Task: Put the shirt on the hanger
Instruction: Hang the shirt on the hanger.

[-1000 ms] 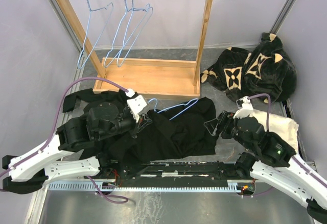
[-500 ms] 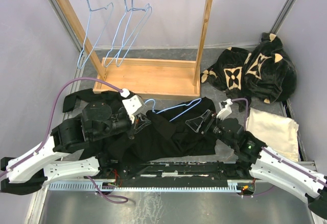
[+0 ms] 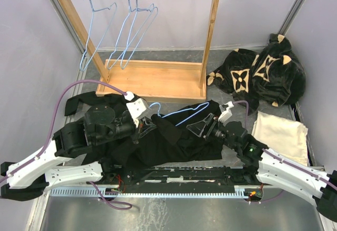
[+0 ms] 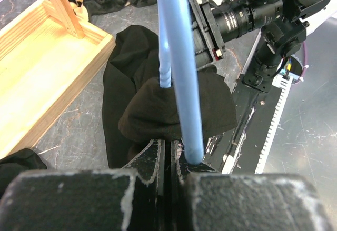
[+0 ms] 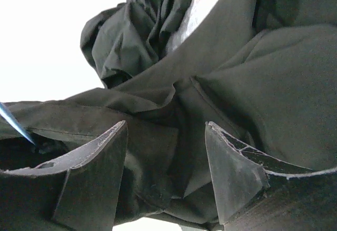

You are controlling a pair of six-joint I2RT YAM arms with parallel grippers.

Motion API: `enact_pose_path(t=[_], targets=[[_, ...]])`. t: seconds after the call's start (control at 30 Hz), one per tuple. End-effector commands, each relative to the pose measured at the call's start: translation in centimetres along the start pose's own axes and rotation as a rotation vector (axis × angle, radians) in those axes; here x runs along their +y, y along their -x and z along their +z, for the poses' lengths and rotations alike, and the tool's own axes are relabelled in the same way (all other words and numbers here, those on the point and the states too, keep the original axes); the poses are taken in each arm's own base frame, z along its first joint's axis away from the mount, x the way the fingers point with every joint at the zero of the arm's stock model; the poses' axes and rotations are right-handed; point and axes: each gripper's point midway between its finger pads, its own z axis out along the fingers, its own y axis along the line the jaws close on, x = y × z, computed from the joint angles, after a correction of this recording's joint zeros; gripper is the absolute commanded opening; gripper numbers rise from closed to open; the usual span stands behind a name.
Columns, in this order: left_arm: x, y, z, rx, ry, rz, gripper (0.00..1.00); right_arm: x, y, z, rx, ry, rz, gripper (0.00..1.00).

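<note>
The black shirt (image 3: pixel 176 139) lies crumpled on the table between my two arms. A light-blue hanger (image 3: pixel 181 113) lies across its top edge, hook toward my left gripper (image 3: pixel 145 127). In the left wrist view the left gripper (image 4: pixel 169 154) is shut, and the hanger's wire (image 4: pixel 179 57) rises from beside its right finger over a mound of the shirt (image 4: pixel 174 104). My right gripper (image 3: pixel 204 126) is open over the shirt's right part. In the right wrist view its gripper (image 5: pixel 166 147) has folds of the shirt (image 5: pixel 253 83) between the spread fingers; a sliver of hanger (image 5: pixel 10 118) shows at left.
A wooden rack (image 3: pixel 152 78) with three more blue hangers (image 3: pixel 131 26) stands at the back. A black plush garment with tan flowers (image 3: pixel 258 73) lies back right, a cream cloth (image 3: pixel 279 131) right, another black garment (image 3: pixel 84 102) left. The rack's base (image 4: pixel 42 73) is near the left gripper.
My right arm has swung left over the shirt's right part, jaws open. My left gripper shifted slightly and still holds the shirt.
</note>
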Motion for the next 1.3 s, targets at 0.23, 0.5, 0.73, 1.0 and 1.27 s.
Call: enact_pose_path(t=[0.23, 0.5, 0.73, 1.0, 1.27], targets=[[-0.4, 3.0, -0.2, -0.102, -0.016, -0.02, 0.03, 0.9, -1.5, -0.3, 0.056, 0.091, 0.051, 0.64], [-0.4, 2.7, -0.2, -0.097, -0.014, -0.021, 0.03, 2.6, 0.1, -0.3, -0.03, 0.178, 0.107, 0.0], [-0.3, 2.5, -0.8, -0.106, -0.014, -0.029, 0.03, 1.3, 3.4, -1.4, -0.168, 0.028, 0.033, 0.0], [-0.5, 2.7, -1.5, -0.119, -0.026, -0.036, 0.03, 1.0, 4.1, -1.8, -0.175, -0.033, -0.013, 0.2], [-0.5, 2.9, -1.5, -0.122, -0.026, -0.034, 0.03, 6.2, 1.4, -2.5, -0.001, 0.206, -0.068, 0.77]])
